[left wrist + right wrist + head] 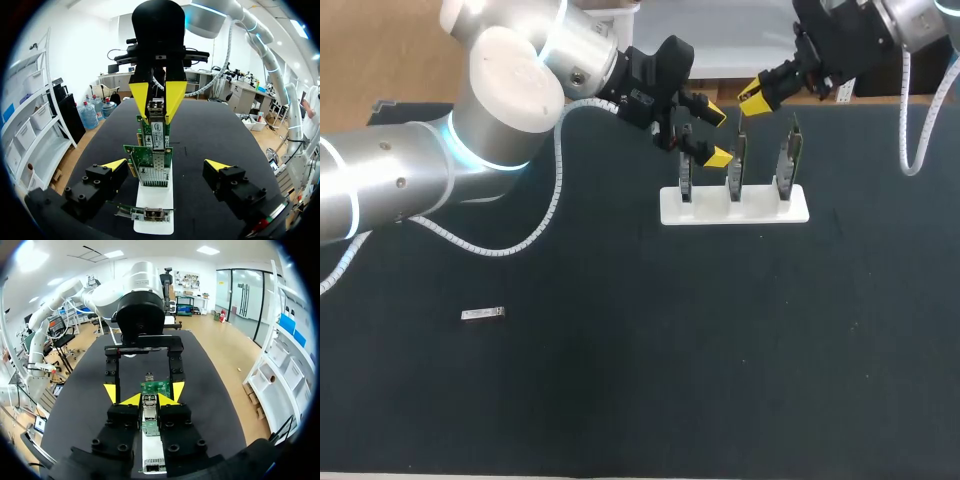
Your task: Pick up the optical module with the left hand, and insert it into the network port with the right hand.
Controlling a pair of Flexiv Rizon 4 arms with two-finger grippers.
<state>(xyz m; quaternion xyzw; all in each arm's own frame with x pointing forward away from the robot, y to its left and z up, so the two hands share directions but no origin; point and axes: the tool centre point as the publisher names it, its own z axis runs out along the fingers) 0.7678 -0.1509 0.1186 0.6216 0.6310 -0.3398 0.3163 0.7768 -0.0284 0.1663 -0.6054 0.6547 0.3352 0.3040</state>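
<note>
The right gripper (752, 100) has its yellow-tipped fingers drawn in close on a small silver metal optical module (156, 106). It pinches the module from two sides and holds it at the top edge of the middle one of three green circuit-board network cards (737, 165). The cards stand upright in a white plastic rack (720, 212) near the desk's far edge, right of its middle. The port is hidden behind the fingers, so I cannot tell whether the module sits in it at all. The left gripper (717, 136) hangs with its fingers spread wide and nothing between them. It is just beside the rack's left-end card and faces the right gripper along the row.

The likeliest trouble, I judge, is a skewed entry. If the module meets the port at a slant, the push would bind and the force would go into the thin card. That could bend the card or rock the rack, which seems only to stand on the surface. A pinch on so small a body may also let it slide back between the fingers instead of seating. The left gripper's open fingers are near both the end card and the right gripper, so a drift by either arm could knock a card or bring the two tools together.

The desk (640, 400) has a dark, matte, even top. A silver oblong piece (483, 314), seemingly another module, lies flat toward its left edge, well apart from the rack. The cards stand close together, leaving the fingers little room on either side.
</note>
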